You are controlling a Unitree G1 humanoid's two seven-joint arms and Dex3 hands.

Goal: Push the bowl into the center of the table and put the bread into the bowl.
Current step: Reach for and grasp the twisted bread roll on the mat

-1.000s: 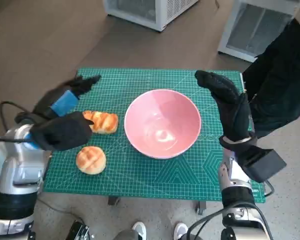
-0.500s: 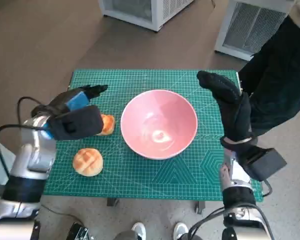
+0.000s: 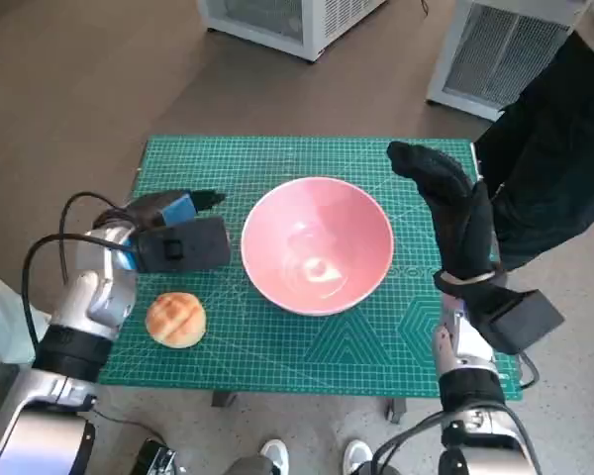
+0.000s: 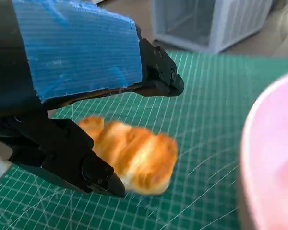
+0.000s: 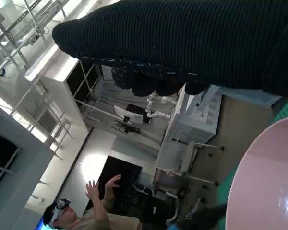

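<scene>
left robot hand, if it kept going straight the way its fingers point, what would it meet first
Most likely the elongated bread roll: in the left wrist view the left robot hand has fingers apart on either side of it. Contact isn't clear. The pink bowl lies beyond.

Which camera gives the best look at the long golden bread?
The left wrist view: the long bread lies on the green mat between the left hand fingers, crust plainly visible. In the head view that hand hides it; only the round bun shows. The right wrist view misses it.
</scene>
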